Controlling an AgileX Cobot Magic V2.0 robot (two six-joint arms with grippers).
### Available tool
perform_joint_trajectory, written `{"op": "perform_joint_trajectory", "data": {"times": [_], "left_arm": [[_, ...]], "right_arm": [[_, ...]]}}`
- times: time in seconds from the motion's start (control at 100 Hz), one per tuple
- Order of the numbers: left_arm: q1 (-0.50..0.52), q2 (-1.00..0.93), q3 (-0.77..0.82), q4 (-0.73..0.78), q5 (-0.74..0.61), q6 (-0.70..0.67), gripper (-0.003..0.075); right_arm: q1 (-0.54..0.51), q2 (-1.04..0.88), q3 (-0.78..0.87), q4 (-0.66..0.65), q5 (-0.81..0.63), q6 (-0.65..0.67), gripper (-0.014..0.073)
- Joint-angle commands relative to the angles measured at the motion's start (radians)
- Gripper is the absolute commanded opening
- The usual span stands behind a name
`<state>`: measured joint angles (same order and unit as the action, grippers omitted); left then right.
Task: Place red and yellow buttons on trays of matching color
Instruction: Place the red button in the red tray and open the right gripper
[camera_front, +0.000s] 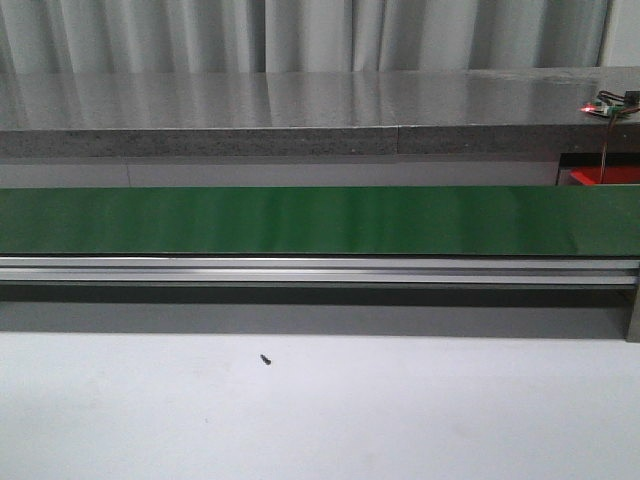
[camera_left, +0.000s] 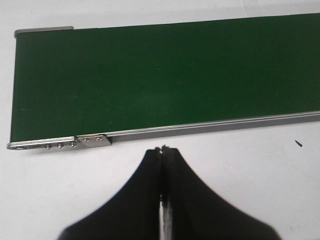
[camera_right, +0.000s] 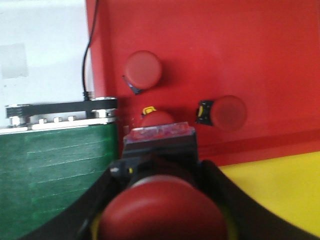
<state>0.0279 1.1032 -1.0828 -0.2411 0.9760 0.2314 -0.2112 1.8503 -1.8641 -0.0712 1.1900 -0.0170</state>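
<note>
Green conveyor belt (camera_front: 320, 220), right gripper (camera_right: 160, 200) clutching red button (camera_right: 160, 217) over red tray (camera_right: 225, 45)

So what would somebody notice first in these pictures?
Probably the big red button gripped by the right gripper, hanging over the red tray. Three more red buttons already lie in that tray, with a yellow tray right beside it. After that, the long green belt stretching across the front view, with nothing on it.
</note>
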Motion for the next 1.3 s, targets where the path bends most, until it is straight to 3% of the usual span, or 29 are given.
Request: {"op": "perform_joint_trajectory", "data": {"times": [0.0,0.27,0.6,1.29], "left_arm": [[-0.005,-0.020,-0.028,-0.023,-0.057,-0.001,-0.0020],[-0.005,-0.020,-0.028,-0.023,-0.057,-0.001,-0.0020],[-0.005,-0.020,-0.028,-0.028,-0.053,-0.003,-0.0020],[-0.005,-0.020,-0.028,-0.044,-0.053,-0.003,-0.0020]], "right_arm": [[-0.042,-0.057,-0.031,-0.009,-0.047,0.010,0.0246],[-0.177,-0.003,-0.031,-0.009,-0.060,0.038,0.0246],[-0.267,0.084,-0.031,-0.006,-0.137,0.046,0.0246],[-0.301,0.264,-0.032,-0.004,-0.309,0.087,0.0246]]}}
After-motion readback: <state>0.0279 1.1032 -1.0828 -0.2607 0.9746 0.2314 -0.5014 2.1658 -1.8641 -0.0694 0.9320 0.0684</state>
